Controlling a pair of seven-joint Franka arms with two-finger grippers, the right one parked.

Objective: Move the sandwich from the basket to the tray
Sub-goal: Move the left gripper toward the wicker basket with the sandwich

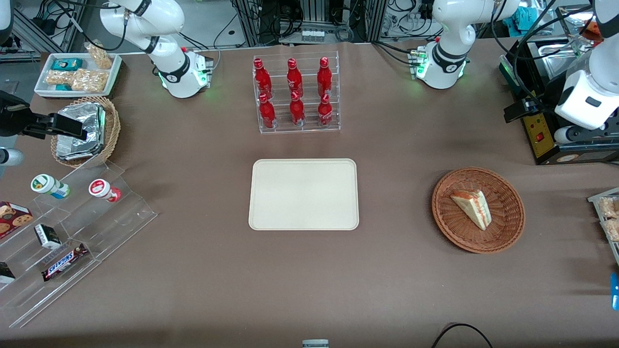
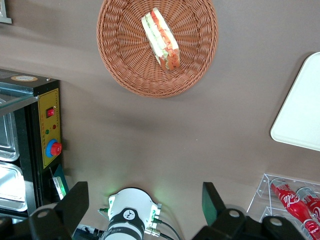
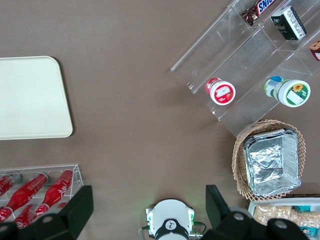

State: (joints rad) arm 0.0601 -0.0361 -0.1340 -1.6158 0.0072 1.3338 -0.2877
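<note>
Gripper (image 2: pixel 145 205) hung high above table, fingers spread wide, empty, well apart from basket (image 2: pixel 200 60). Sandwich (image 2: pixel 161 38) lay in basket middle; tray (image 1: pixel 271 212) bare. Sandwich judged light, soft, easily crushed: pinch gently across flat bread faces.

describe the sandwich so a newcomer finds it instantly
Find the cream tray mid-table, then look toward the working arm's end for the shallow reddish-brown basket. The sandwich lies in it: a pale triangular wedge with red-green filling. The open gripper hangs high above the table.
</note>
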